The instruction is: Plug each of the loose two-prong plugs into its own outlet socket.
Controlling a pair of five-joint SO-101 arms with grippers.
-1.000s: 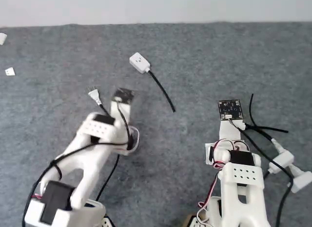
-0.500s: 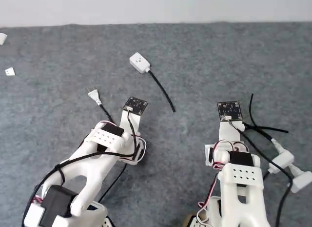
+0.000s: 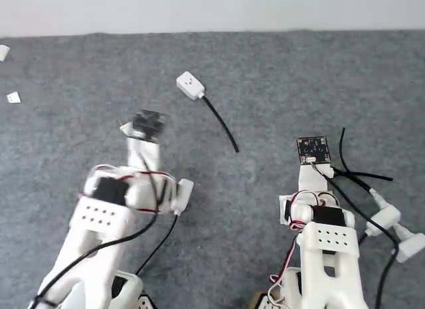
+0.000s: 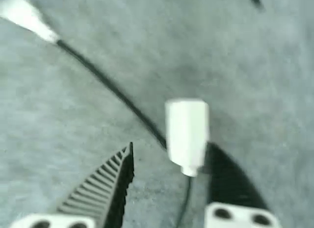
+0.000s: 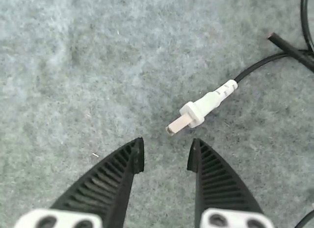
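my left hand (image 4: 169,157) gapes around a blurred white outlet socket; my right hand (image 5: 167,145), spread apart and empty, faces a plug (image 5: 198,109).

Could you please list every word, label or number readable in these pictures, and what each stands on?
No text can be read.
The outlet socket and the two-prong plug show no print.
Any marks on the wrist camera board are too small to read.
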